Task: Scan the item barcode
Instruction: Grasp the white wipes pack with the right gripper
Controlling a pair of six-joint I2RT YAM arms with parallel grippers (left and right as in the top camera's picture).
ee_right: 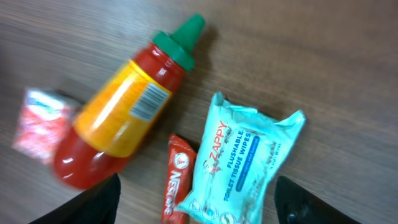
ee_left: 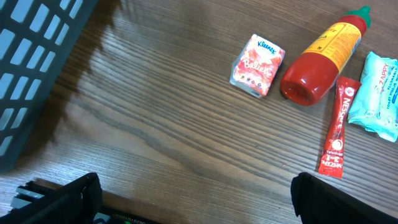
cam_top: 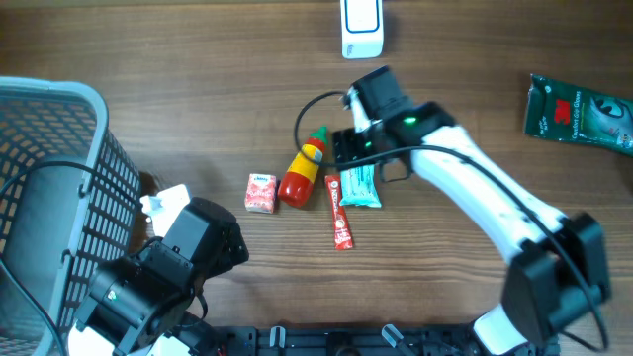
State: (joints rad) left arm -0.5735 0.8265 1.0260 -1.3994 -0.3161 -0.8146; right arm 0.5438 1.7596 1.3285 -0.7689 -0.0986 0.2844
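Red sauce bottle (cam_top: 302, 173) lies beside the teal wipes pack (cam_top: 360, 186), both beneath the right gripper (cam_top: 348, 148), whose fingers stand wide and empty. Well apart from the bottle, the left gripper (ee_left: 193, 202) gapes wide, empty.

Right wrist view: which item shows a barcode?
The red sauce bottle: barcode on its yellow label. The wipes pack, Nescafe stick and Kleenex pack show none here.
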